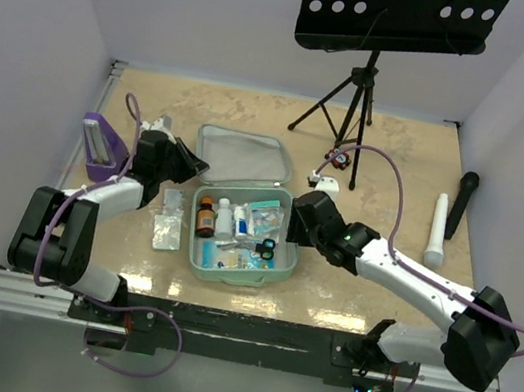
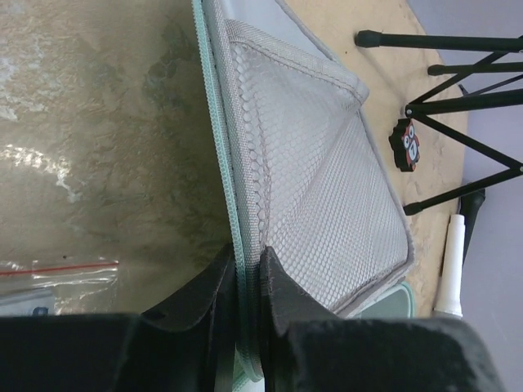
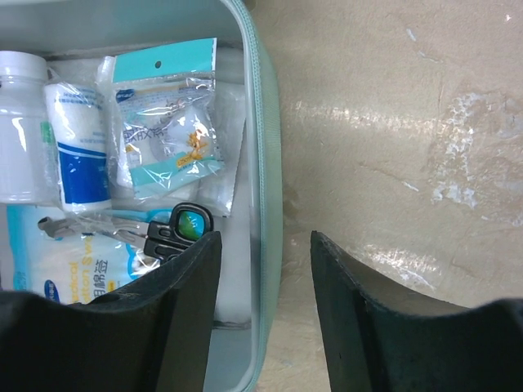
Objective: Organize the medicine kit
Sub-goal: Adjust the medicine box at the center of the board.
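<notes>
L end effector (image 2: 245, 263) is clenched on the lid (image 2: 327, 180) rim of the medicine kit (image 3: 263, 147), whose base wall sits btwn the fingers of the released R end effector (image 3: 265, 241); I'd swing the lid slowly along its hinge arc, R steadying the base & clearing out before it lands.
</notes>
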You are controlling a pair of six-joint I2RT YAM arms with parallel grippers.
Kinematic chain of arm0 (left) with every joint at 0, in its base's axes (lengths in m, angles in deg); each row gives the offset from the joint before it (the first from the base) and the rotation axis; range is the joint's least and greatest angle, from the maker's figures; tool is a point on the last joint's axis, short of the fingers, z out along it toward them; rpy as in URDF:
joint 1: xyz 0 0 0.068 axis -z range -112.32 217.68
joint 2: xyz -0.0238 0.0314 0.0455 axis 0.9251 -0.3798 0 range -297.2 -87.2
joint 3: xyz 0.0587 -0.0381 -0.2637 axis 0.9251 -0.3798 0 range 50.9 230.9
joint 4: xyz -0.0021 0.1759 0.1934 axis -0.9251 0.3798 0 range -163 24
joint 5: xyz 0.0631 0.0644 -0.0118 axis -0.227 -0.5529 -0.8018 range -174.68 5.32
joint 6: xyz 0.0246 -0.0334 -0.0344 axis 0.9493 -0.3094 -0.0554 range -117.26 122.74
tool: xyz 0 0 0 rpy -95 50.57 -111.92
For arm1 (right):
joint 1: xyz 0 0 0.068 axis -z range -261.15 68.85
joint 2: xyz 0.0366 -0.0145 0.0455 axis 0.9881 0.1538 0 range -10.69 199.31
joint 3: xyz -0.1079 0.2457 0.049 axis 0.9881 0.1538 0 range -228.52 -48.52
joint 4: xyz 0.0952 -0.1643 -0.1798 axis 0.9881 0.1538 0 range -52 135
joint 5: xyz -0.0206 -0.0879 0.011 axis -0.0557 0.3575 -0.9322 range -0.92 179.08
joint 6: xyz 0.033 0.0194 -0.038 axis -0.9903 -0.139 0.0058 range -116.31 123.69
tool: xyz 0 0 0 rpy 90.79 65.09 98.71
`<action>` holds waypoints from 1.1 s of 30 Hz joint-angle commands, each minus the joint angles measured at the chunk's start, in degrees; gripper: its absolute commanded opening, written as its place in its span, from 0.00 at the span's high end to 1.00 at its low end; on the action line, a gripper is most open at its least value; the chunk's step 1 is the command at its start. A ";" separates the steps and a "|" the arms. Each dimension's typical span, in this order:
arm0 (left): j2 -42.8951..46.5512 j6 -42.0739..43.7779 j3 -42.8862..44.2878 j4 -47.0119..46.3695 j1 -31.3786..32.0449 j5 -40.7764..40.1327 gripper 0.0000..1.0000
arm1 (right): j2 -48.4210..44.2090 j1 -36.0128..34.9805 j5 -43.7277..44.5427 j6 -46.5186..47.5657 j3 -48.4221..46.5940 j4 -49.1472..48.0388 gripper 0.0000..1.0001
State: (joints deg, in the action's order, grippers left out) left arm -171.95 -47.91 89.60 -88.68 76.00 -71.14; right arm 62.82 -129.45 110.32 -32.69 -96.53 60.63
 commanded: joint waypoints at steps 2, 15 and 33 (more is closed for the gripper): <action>6.08 -0.15 -3.54 -2.51 -0.14 -1.93 1.00 | -2.24 0.57 -1.89 -3.52 0.37 -2.33 0.49; 18.56 -2.25 -11.89 -1.37 0.21 -5.01 1.00 | 1.89 3.81 -3.83 -1.68 2.92 -6.28 0.69; 27.70 -4.89 -19.53 -2.68 5.04 -7.91 1.00 | 12.96 9.70 2.14 6.93 -8.76 -7.78 1.00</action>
State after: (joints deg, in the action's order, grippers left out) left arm -147.27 -51.36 72.22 -87.92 79.08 -82.05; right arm 73.51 -122.23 105.18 -26.83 -101.65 55.30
